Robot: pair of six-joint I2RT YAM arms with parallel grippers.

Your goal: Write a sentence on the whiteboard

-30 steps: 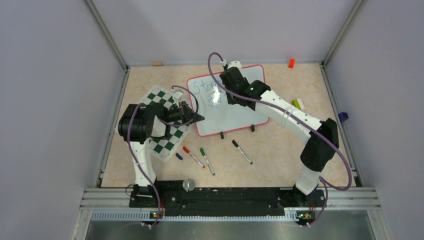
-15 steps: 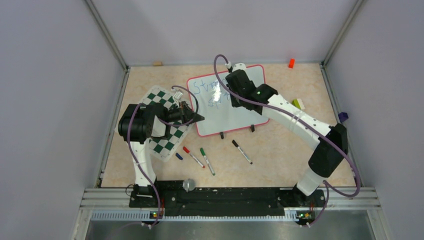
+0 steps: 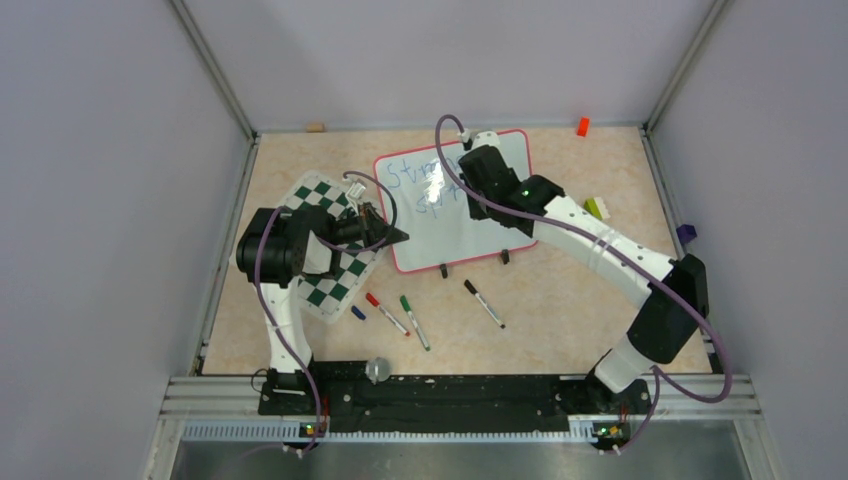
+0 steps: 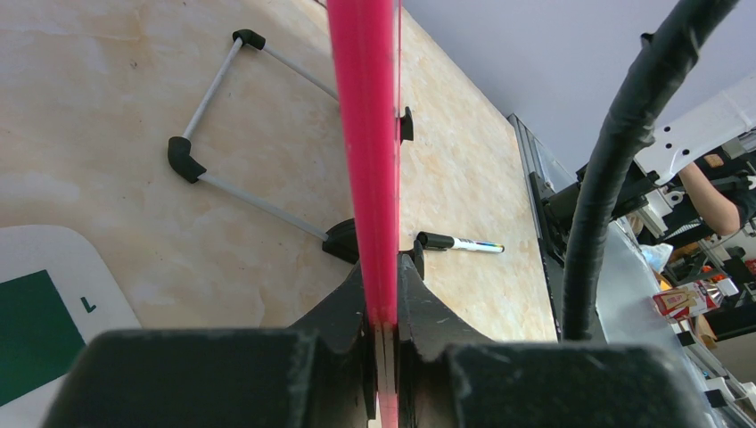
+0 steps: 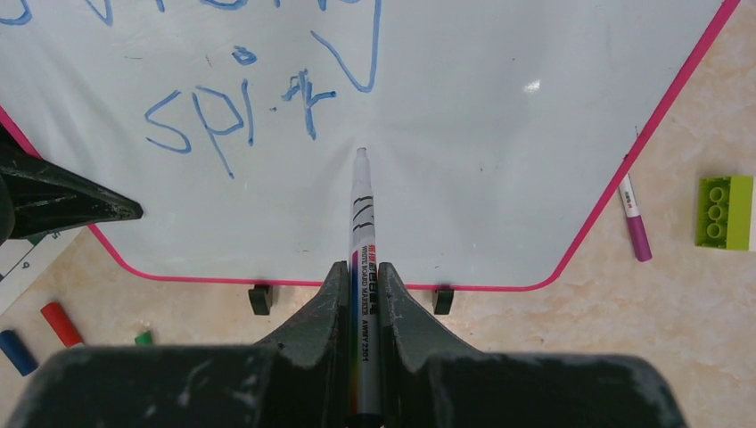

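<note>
The whiteboard (image 3: 455, 235) stands tilted on the table with its pink frame and two black clips on the near edge. The sentence (image 3: 415, 178) is blue handwriting in two lines; in the right wrist view the lower line (image 5: 234, 116) reads roughly "spi t". My right gripper (image 5: 361, 269) is shut on a whiteboard marker (image 5: 361, 218), whose tip meets the bare board (image 5: 481, 160) just right of and below the last letter. In the top view the right gripper (image 3: 478, 198) hovers over the board's middle. My left gripper (image 4: 382, 267) is shut on the board's pink frame at its left edge (image 3: 398, 237).
A green-and-white chessboard mat (image 3: 322, 200) lies under the left arm. Red (image 3: 385, 312), green (image 3: 413, 320) and black (image 3: 483, 303) markers lie near the front. A green brick (image 5: 724, 211) and a purple marker (image 5: 635, 218) sit right of the board.
My right arm has slid rightward across the board with the marker, uncovering more of the blue writing. The left arm has stayed put on the frame.
</note>
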